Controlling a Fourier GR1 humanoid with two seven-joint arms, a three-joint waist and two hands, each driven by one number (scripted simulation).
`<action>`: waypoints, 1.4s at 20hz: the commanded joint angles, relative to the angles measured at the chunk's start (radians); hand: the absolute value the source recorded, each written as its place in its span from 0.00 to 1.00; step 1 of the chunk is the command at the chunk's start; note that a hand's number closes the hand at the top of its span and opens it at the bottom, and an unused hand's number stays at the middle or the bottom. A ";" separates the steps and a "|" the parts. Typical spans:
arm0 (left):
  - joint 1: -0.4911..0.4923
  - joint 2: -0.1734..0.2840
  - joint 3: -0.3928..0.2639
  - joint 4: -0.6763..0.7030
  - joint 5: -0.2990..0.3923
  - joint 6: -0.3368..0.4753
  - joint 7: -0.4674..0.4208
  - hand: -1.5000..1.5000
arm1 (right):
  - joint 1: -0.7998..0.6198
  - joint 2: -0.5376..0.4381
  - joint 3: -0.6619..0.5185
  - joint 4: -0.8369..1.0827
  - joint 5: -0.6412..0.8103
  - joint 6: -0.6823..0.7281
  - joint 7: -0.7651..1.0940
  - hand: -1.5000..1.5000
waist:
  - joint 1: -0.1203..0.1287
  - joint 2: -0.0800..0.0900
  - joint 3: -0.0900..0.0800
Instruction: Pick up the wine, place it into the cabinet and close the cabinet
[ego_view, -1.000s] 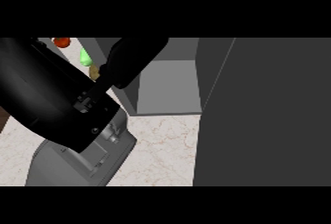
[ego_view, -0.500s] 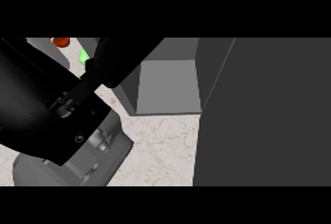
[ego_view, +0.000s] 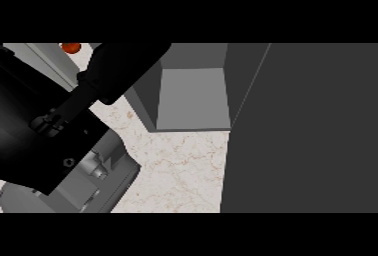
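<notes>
Black left hand (ego_view: 33, 142) on its grey forearm, extended over the marbled white surface (ego_view: 177, 170) toward the open dark-grey cabinet (ego_view: 192, 95), presumably to deliver the wine, which is not distinguishable here; whether its fingers are spread or closed cannot be told.

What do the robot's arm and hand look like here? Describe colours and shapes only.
Only the left arm shows: a grey, boxy forearm with bolt holes and ridges, ending in a large glossy black wrist block. From it a black hand widens toward the cabinet. No cables or markings visible.
</notes>
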 joint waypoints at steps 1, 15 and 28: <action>0.007 0.000 0.001 -0.029 0.012 -0.057 0.162 0.00 | 0.016 0.001 0.052 -0.079 0.053 -0.026 0.051 0.00 | -0.001 -0.001 -0.001; 0.234 0.000 0.001 -0.038 0.055 0.083 0.161 0.00 | 0.017 -0.034 -0.104 -0.045 0.014 -0.013 0.001 0.00 | 0.002 0.008 0.000; 0.561 0.000 0.090 0.000 0.063 0.320 -0.003 0.00 | 0.172 -0.042 -0.153 -0.134 -0.038 0.085 -0.048 0.00 | 0.005 0.007 -0.001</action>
